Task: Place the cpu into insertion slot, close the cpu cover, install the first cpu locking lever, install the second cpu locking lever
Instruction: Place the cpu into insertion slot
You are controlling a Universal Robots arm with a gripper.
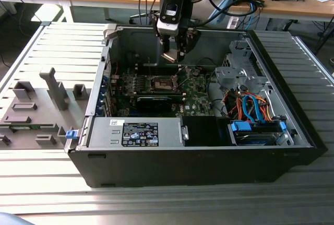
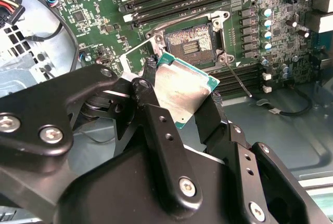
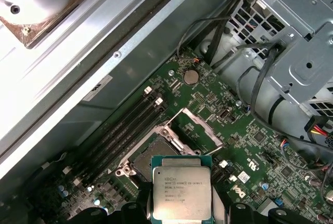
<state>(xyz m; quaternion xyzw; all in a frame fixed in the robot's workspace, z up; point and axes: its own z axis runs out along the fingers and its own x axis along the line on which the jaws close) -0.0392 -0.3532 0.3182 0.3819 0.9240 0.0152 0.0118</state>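
Right now I see the gripper (image 1: 173,54) clamped on the cpu (image 1: 169,56), its jaws closed on 2 opposite edges of the chip (image 2: 183,91), which sits tilted in the second wrist view. It hangs inside the open computer case (image 1: 209,152), above the green circuit board (image 1: 201,99) and clear of it. The insertion slot (image 2: 190,39) lies bare below, near the chip, with its contact field showing. The cpu cover (image 3: 197,130) stands swung up off the slot at 1 side. In the first wrist view the cpu's (image 3: 181,193) silver top faces the camera and overlaps the slot's (image 3: 148,156) near edge.
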